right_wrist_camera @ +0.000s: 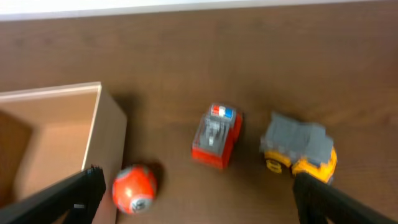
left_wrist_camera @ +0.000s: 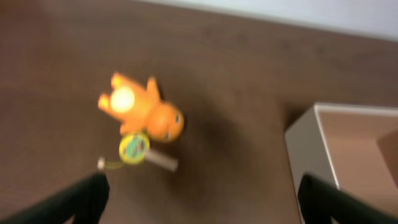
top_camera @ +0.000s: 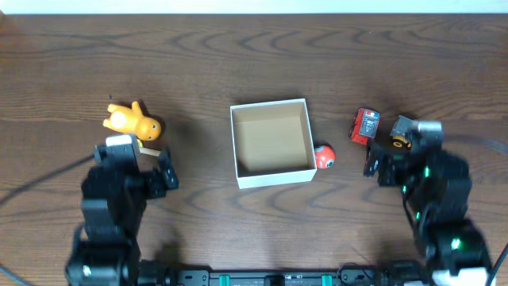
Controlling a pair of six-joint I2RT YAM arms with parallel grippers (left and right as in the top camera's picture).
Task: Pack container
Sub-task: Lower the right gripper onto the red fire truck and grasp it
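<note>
The container [top_camera: 274, 176] sits in the middle of the table [top_camera: 238, 48]. A red ball [top_camera: 323, 156] lies just beside its near right corner. Farther right are a red car [top_camera: 366, 125] and a yellow truck [top_camera: 403, 135]. An orange toy [top_camera: 132, 121] lies at the left (with a little rattle drum beside it). The left gripper [left_wrist_camera: 202, 199] and right gripper [right_wrist_camera: 198, 196] are both spread wide.

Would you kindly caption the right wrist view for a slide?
Right arm's jaws open above a red ball beside the box, a red car and a yellow truck.
</note>
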